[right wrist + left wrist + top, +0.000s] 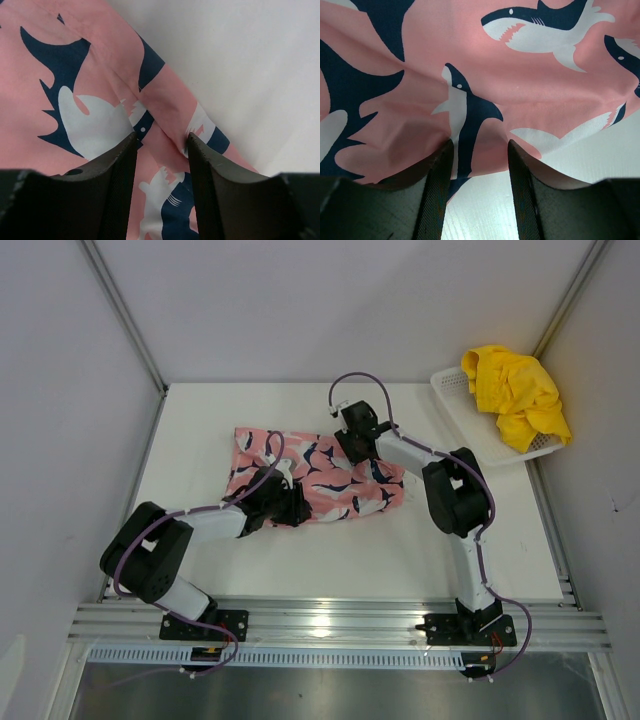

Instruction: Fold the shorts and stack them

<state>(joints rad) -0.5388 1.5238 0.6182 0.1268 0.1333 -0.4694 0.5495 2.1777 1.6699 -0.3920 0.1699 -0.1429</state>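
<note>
The left gripper [480, 145] has its jaws about halfway apart, straddling the near hem of the pink shark-print shorts [330, 480]. Cloth runs between the jaws, but no firm clamp shows. The right gripper [161, 137] is parted about as far over a raised fold along the far edge, and it does not look clamped either. The two grippers sit on opposite edges of the same pair, probably to take matching holds so that one side can be carried over the other.

The shorts lie spread across the middle of the white table [400, 560]. The yellow shorts [510, 390] are bunched in the white mesh basket [455, 390] at the far right corner, well apart.

Only the overhead view shows the basket and the whole garment. Only the wrist views show the cloth between the jaws, which the arms hide from above.
</note>
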